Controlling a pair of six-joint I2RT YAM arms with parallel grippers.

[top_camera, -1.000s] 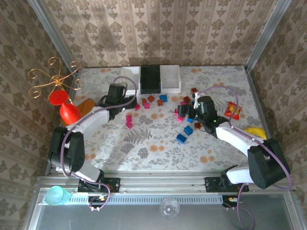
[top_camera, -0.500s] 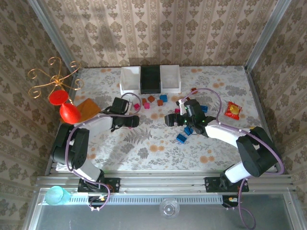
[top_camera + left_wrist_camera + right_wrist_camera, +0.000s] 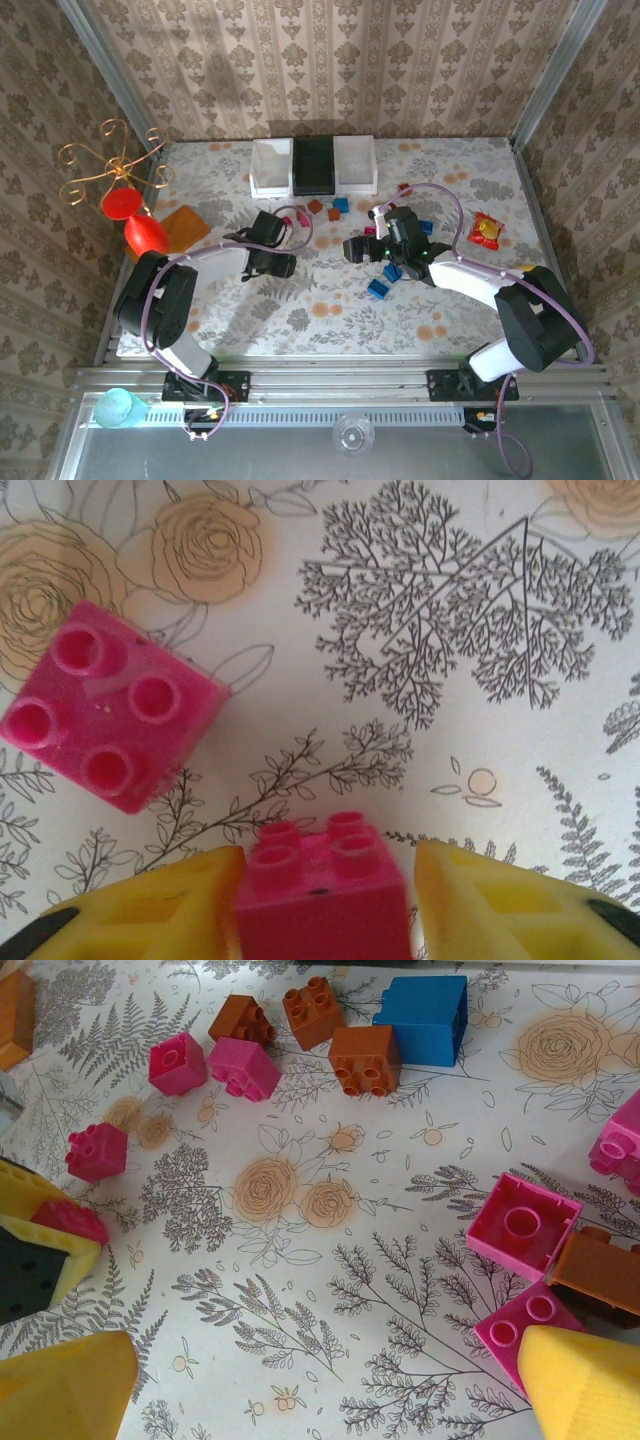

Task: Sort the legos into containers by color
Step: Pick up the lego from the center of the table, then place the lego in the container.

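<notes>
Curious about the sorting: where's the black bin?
In the top view, the black bin stands at the back, between the left white bin and the right white bin.

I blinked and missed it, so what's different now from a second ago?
The left arm came nearer, away from the bins, and its jaws closed on a pink brick. The right arm swung left, its jaws wide open. The bins and the red cup stayed put.
</notes>
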